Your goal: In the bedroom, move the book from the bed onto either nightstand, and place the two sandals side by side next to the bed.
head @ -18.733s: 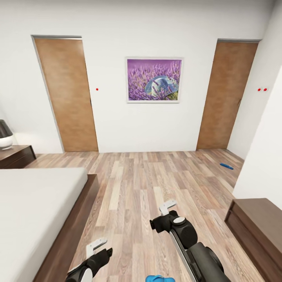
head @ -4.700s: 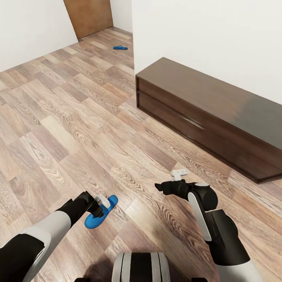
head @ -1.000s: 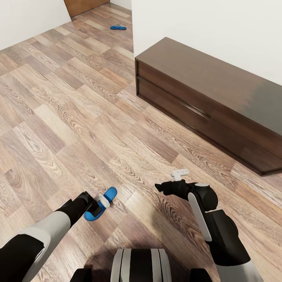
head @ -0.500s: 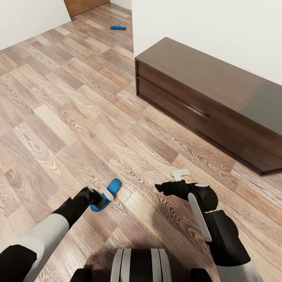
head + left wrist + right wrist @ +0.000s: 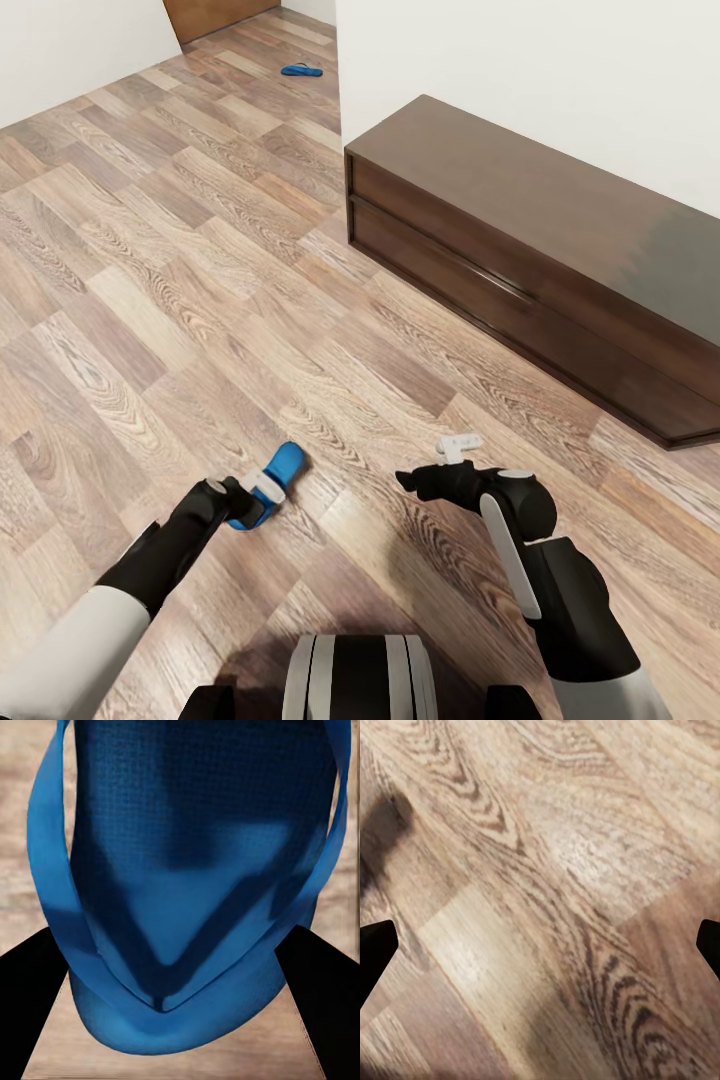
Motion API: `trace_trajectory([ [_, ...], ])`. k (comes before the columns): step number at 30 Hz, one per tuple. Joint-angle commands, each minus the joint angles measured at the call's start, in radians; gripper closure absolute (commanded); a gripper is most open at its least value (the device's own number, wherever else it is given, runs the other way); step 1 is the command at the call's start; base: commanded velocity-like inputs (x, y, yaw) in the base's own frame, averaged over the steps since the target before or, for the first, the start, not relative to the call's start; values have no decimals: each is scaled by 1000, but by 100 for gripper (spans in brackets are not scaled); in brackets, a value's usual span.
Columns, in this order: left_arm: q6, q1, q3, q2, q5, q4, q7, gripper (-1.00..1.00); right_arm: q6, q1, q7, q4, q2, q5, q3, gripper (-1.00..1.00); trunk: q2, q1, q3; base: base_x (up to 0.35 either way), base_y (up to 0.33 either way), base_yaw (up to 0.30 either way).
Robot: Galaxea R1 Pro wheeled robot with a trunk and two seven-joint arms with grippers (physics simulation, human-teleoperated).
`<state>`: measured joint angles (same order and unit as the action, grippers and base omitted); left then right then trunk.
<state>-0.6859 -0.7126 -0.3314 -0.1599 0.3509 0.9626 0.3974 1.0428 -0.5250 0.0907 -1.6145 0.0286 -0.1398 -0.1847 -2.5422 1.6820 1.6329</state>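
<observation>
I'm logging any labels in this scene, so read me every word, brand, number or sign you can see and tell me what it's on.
There is no readable text in these pictures.
The blue sandal held in the left hand: plain, no brand or print.
The second blue sandal far off on the wood floor: too small to show any marking.
The long dark-brown low cabinet: no label.
The right hand: no markings.

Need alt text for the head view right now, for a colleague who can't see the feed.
The left gripper is shut on a blue sandal just above the wood-plank floor, while the right gripper is empty beside it. A second blue sandal lies far off near a doorway, and a long dark-brown low cabinet stands along the white wall.
</observation>
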Motion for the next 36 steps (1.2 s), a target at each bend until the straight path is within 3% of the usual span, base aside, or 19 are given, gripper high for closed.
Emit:
trace_trajectory([
  [1, -27, 23, 26, -2, 12, 63, 8, 100, 4, 1, 1, -1, 0, -1, 1, -100, 0, 0, 1, 0, 0, 0],
  [3, -65, 47, 57, 0, 13, 132, 5, 100, 4, 2, 1, -1, 0, -1, 0, -100, 0, 0, 1, 0, 0, 0],
  [4, -116, 71, 94, 6, 13, 206, 3, 100, -10, 3, 1, 0, -1, -1, 1, -100, 0, 0, 1, 0, 0, 0],
  [7, -200, 97, 137, 27, 13, 308, 1, 100, -57, 4, 1, 0, -2, -1, 4, -100, 0, 0, 1, 0, 0, 0],
  [12, -314, 120, 199, 91, 17, 444, -37, 100, -100, 5, 1, 0, -2, 0, 12, -100, 0, 0, 1, 0, 0, 0],
  [16, -354, 150, 292, 157, 18, 508, -89, 100, -110, 4, 1, -1, -1, 0, 13, -100, 0, 0, 1, 0, 0, 0],
  [17, -361, 172, 332, 184, 19, 532, -107, 100, -113, 4, 1, 0, 0, 0, 12, -100, 0, 0, 1, 0, 0, 0],
  [20, -361, 199, 387, 214, 20, 562, -135, 100, -116, 3, 1, -1, 0, 0, 10, -100, 0, -1, -11, 0, 0, 0],
  [31, -361, 218, 472, 235, 14, 597, -166, 100, -118, 5, 3, -1, 5, -1, 2, -100, 3, -6, -54, 0, 0, 14],
  [36, -361, 221, 496, 261, 5, 611, -168, 100, -114, 5, 3, -1, 9, -1, -1, -100, 4, -9, -77, 0, 0, 165],
])
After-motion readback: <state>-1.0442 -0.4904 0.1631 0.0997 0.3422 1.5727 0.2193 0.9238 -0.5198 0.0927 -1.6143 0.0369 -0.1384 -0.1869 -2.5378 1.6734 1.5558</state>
